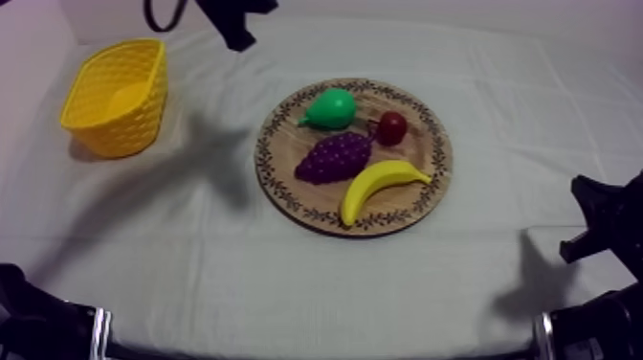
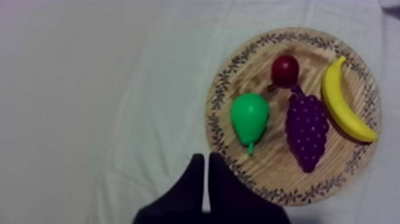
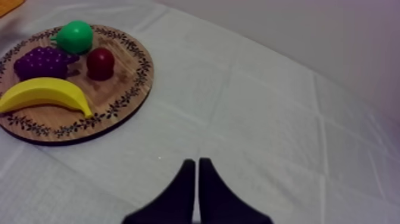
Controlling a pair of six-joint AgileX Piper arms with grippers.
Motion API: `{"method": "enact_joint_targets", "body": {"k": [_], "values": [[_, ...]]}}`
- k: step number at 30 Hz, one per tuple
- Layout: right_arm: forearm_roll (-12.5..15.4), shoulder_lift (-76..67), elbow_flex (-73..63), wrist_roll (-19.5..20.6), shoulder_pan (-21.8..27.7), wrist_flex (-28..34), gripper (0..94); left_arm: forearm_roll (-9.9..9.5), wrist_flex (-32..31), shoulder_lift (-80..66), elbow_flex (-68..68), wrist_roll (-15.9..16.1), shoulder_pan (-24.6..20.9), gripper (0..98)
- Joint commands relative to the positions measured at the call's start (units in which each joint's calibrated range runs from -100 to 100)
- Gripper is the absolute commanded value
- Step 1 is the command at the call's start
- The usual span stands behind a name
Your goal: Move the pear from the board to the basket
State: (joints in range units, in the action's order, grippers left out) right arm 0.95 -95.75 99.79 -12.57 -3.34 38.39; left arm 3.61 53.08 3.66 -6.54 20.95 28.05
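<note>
From above, the pear [image 1: 330, 108] lies at the far left edge of the board [image 1: 432, 144]. The grapes [image 1: 333, 157] are just beside it, and the small red fruit [image 1: 390, 127] and banana [image 1: 380, 186] lie farther right. The basket [image 1: 115, 96] stands near the table's far left corner, well apart from the board. The left arm [image 1: 234, 27] comes in over the far edge.

In the left wrist view, the left gripper [image 2: 206, 159] hangs at the board's rim, fingers clenched on nothing. The pear's narrow end points toward them. A strip of bare wood separates pear and grapes, which the top view hides.

In the right wrist view, the right gripper [image 3: 196, 162], likewise closed and empty, sits over bare cloth away from the board. A yellow sliver beyond is probably the basket.

If the left gripper descends unopened, it would likely knock the pear into the grapes. A grip on its smooth belly could slip.
</note>
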Motion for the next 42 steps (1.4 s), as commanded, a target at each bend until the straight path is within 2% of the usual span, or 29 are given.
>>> {"method": "enact_joint_targets", "body": {"k": [1,4,15,18,29,42], "values": [[0.0,0.0,0.0,0.0,0.0,0.0,0.3,-0.23,0.4,3.1,1.3,0.0,1.0,6.3],[0.0,0.0,0.0,0.0,0.0,0.0,0.3,-0.59,1.0,6.2,3.5,-0.1,1.9,12.9],[0.0,0.0,0.0,0.0,0.0,0.0,0.3,-1.85,3.7,17.0,10.9,-0.3,2.0,57.5],[0.0,0.0,0.0,0.0,0.0,0.0,0.3,-2.38,4.5,19.8,13.0,-0.4,1.9,65.6],[0.0,0.0,0.0,0.0,0.0,0.0,0.3,-2.87,5.6,31.0,19.6,0.0,1.6,81.0],[0.0,0.0,0.0,0.0,0.0,0.0,0.3,-4.72,8.1,41.7,26.2,-1.1,2.1,89.0]]}}
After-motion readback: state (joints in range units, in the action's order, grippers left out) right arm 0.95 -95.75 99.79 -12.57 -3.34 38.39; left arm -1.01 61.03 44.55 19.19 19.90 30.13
